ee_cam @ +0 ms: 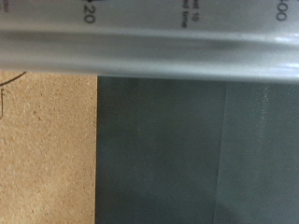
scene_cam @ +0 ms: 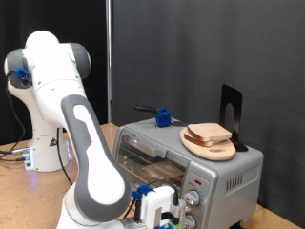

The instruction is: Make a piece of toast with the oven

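Black curtain backdrop, brown tabletop [scene_cam: 19, 196]. Exterior view: boxy silver toaster oven [scene_cam: 224, 176]; two stacked pale tan-crusted bread slices [scene_cam: 210, 133] on round wooden board [scene_cam: 205, 146] atop it; two-finger gripper [scene_cam: 170, 212] at the knobs, finger spread unclear. Wrist view: blurred silver panel [ee_cam: 149, 51] with dial numerals, tan tabletop and dark grey surface below it.

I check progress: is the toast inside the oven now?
No, the toast lies on a board atop the oven.

Light wooden table [scene_cam: 24, 196]: carries silver toaster oven [scene_cam: 224, 181] toward exterior view's right, white robot base [scene_cam: 43, 153] at left.
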{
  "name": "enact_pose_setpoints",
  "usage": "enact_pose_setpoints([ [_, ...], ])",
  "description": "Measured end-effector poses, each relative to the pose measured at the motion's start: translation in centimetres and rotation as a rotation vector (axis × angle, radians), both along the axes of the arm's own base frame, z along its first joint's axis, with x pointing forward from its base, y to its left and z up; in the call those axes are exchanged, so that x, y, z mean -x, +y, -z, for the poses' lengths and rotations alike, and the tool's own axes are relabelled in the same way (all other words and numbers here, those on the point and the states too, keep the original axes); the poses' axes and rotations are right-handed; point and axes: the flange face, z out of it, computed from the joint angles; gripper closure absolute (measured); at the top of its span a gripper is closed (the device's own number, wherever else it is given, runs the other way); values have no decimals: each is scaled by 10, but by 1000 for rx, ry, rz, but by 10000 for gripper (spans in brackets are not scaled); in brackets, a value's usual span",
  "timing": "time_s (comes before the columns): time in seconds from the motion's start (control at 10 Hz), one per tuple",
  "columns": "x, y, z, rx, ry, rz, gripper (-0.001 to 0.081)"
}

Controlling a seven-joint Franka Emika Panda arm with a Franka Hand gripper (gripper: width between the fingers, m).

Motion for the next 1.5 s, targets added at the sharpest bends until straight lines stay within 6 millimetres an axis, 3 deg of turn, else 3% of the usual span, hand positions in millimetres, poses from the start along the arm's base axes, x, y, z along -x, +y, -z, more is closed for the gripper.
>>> enact_pose_setpoints([
  [0.1,0,2,0,7,17,-11,59],
  [0.2,1,4,1,13,29,-20,16],
  [0.9,2,9,3,24,41,-40,6],
  [1.2,2,10,3,24,41,-40,406],
  [1.3,2,10,3,25,41,-39,406],
  [1.4,2,10,3,27,41,-38,604],
  [1.5,1,11,2,24,38,-36,604],
])
